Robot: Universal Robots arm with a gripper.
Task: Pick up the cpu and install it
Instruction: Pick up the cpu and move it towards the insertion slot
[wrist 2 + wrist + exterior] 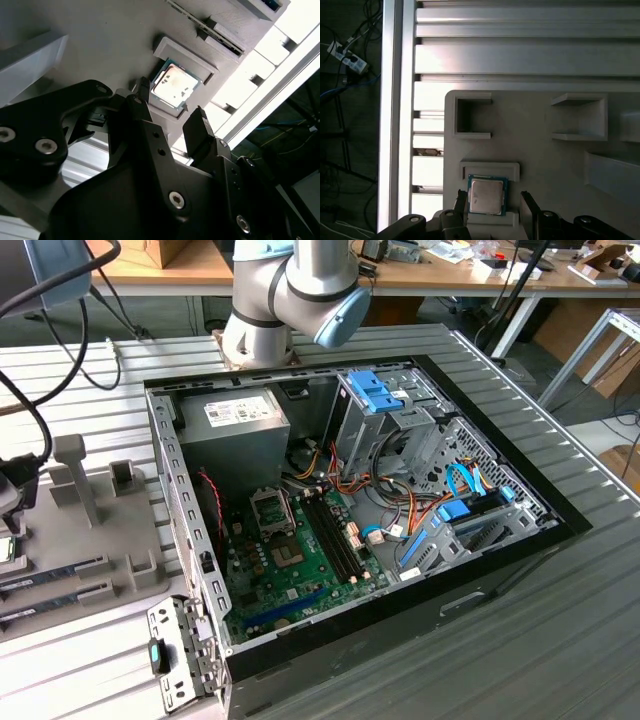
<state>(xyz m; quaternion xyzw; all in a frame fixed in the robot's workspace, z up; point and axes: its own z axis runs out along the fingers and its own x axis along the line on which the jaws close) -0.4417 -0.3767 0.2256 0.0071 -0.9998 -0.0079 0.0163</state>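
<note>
The claw (171,102) was held open, with nothing in its grasp. Its two fingers (197,125) were set to either side of the cpu (175,85), and no contact with it could be made out. Whether they had been brought level with the chip or hung above it could not be told.

The cpu (487,196) was seen in both wrist views lying flat, metal top up, in its shallow pocket near one edge of the grey tray (545,165). The tray had been set on the slatted bench (520,50). The task was therefore judged to be at its start: the claw had been lined up, but the chip had not been gripped or lifted, and the carrying and seating were all left to do.

Farther off, in the exterior view, two sticks (50,575) were counted lying side by side on the tray. Beyond them the open case (480,550) was laid on its side on the bench, with the green board (300,560) exposed. The socket (272,510) on the board appeared unfilled.

One cpu, one claw with two fingers, one tray, two sticks, one case and one arm (290,290) were counted.
</note>
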